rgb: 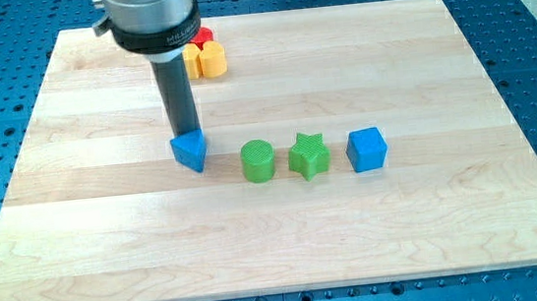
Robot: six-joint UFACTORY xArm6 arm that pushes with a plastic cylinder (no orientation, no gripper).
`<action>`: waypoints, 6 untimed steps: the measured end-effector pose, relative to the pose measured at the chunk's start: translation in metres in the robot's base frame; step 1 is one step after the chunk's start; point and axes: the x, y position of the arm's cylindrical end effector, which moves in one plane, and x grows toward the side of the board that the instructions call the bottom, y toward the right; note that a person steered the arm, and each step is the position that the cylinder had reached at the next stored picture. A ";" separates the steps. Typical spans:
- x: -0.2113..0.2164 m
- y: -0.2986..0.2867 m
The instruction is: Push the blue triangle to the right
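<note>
The blue triangle (190,151) lies on the wooden board (277,239), left of centre. My tip (185,134) stands right at the triangle's top edge, touching or nearly touching it from the view's top. To the triangle's right, in a row, lie a green cylinder (259,160), a green star (309,155) and a blue cube (366,149).
A yellow block (209,61) and a red block (200,36) sit near the board's top, partly hidden behind the arm's dark body (153,23). A blue perforated table (533,26) surrounds the board.
</note>
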 end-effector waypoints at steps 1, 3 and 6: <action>0.012 0.000; 0.039 -0.093; 0.027 -0.039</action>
